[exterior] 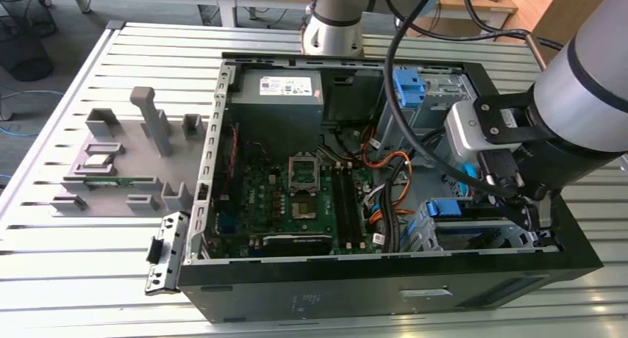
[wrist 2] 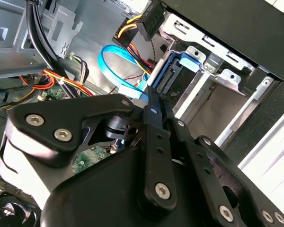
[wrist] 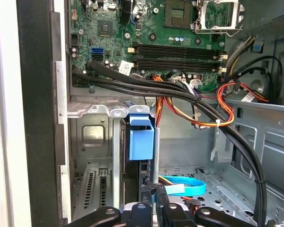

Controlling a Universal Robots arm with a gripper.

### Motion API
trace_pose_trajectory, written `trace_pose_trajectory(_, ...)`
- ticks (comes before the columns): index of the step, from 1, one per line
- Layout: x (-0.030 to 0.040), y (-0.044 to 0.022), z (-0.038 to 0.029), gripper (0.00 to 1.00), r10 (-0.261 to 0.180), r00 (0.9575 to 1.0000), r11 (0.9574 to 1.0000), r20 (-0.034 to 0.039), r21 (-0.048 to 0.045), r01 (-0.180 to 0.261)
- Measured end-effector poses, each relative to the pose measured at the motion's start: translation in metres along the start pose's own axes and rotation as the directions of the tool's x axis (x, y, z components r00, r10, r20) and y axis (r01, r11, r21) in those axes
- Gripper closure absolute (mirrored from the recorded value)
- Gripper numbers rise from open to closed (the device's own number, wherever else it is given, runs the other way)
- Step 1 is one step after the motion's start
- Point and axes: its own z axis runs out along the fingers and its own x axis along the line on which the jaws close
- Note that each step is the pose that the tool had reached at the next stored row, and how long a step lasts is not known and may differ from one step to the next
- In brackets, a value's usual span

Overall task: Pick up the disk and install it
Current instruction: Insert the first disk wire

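A black desktop computer case (exterior: 393,279) lies open on its side on a slatted metal table (exterior: 59,279). The big grey robot arm (exterior: 589,95) reaches in from the exterior view's right, at about three o'clock of the case.

The disk (exterior: 446,207), a flat drive clipped in a blue plastic bracket, stands on edge in the silver sheet-metal drive cage (exterior: 490,239), at about four o'clock of the case. In the first wrist view its blue tab (wrist: 141,137) sits just under the cage's rim (wrist: 92,111).

The black gripper (wrist 2: 151,97) is right at the near end of the disk (wrist 2: 173,71), touching it. Whether the hand is clamped on the drive or loose, I cannot tell.

A light-blue flat ribbon cable (wrist: 184,182) loops on the case floor beside the gripper (wrist: 154,205). A bundle of orange, red and yellow wires (wrist: 227,109) runs nearby.

A lone blue plastic bracket (exterior: 407,84) sits at one o'clock and a grey power-supply box (exterior: 279,84) at eleven. The green motherboard (exterior: 294,198) fills the middle. A grey plastic fixture (exterior: 123,162) stands on the table at nine o'clock.
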Motion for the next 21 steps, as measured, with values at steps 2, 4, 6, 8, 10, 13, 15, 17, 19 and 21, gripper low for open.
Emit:
trace_pose_trajectory(2,0.0007,0.0001,0.0004,0.84,0.0,1.0,1.0,0.0011,0.0006,0.0)
trace_pose_trajectory(4,0.0015,0.0002,0.001,0.84,0.0,1.0,1.0,0.0028,0.0015,0.0)
trace_pose_trajectory(6,0.0022,0.0003,0.0014,0.84,-0.001,1.0,1.0,0.0049,0.0023,0.001)
trace_pose_trajectory(8,0.0027,0.0003,0.0015,0.84,-0.001,1.0,1.0,0.0073,0.0027,0.001)
trace_pose_trajectory(10,0.003,0.0003,0.0018,0.84,-0.001,1.0,1.0,0.0084,0.0029,0.001)
trace_pose_trajectory(13,0.0034,0.0004,0.002,0.84,-0.001,1.0,1.0,0.009,0.0031,0.001)
trace_pose_trajectory(15,0.0038,0.0004,0.0024,0.84,-0.002,1.0,1.0,0.0096,0.0042,0.002)
trace_pose_trajectory(17,0.0044,0.0005,0.003,0.84,-0.002,0.9999,1.0,0.01,0.0052,0.002)
trace_pose_trajectory(19,0.0052,0.0007,0.0039,0.84,-0.003,0.9999,1.0,0.0104,0.0056,0.003)
trace_pose_trajectory(21,0.0059,0.0009,0.0046,0.84,-0.004,0.9999,1.0,0.0104,0.0056,0.004)
